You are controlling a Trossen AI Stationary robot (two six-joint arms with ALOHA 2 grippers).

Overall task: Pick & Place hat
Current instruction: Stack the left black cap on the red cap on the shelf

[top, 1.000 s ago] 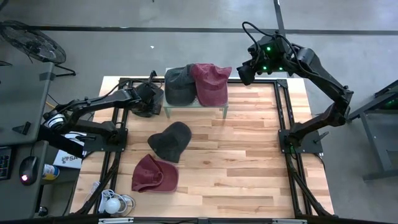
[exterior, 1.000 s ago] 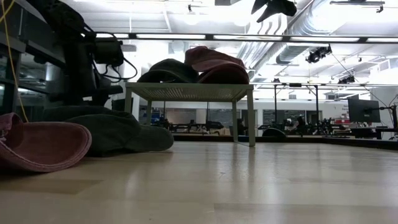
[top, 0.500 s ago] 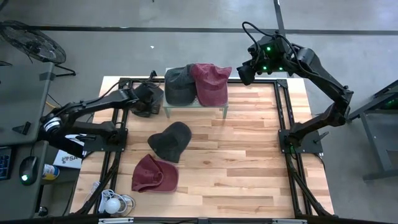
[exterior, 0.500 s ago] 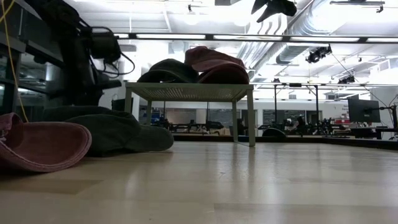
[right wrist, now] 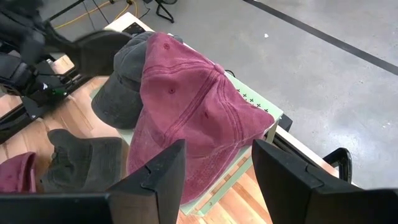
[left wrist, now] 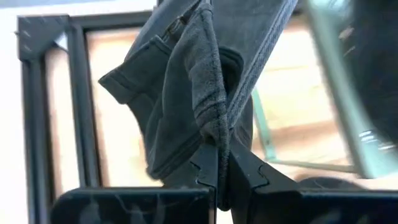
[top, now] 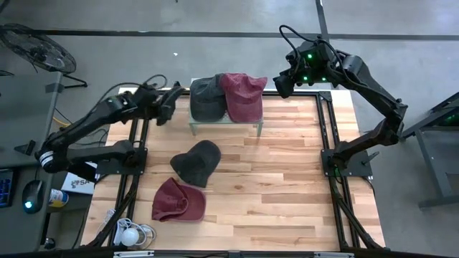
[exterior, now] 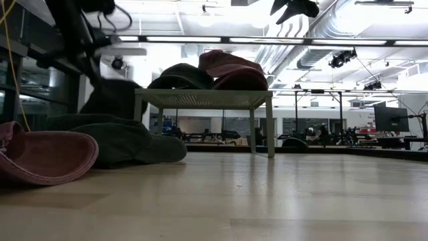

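My left gripper is shut on a dark grey hat, raised just left of the green rack. That hat also shows beside the rack's left leg in the low view. Another dark grey hat and a maroon hat lie on the rack's top. One more dark grey hat and one more maroon hat lie on the table. My right gripper hangs open above the rack's far right corner, holding nothing. My left gripper pinches a bunched fold of the hat's cloth between its two fingers. The fingers slant downward. The rest of the hat hangs beyond and below the fingers, slack, about level with the rack's top; whether its lowest part clears the table I cannot tell.
Black frame rails run along the table's left and right sides. A white bulb-like object and cables lie at the near left corner. Bare wood fills the near right half of the table.
My left gripper has risen from the tabletop just left of the rack and drawn a little toward the far left. The dark grey hat has come up with it and now shows beside the rack's left leg in the low view.
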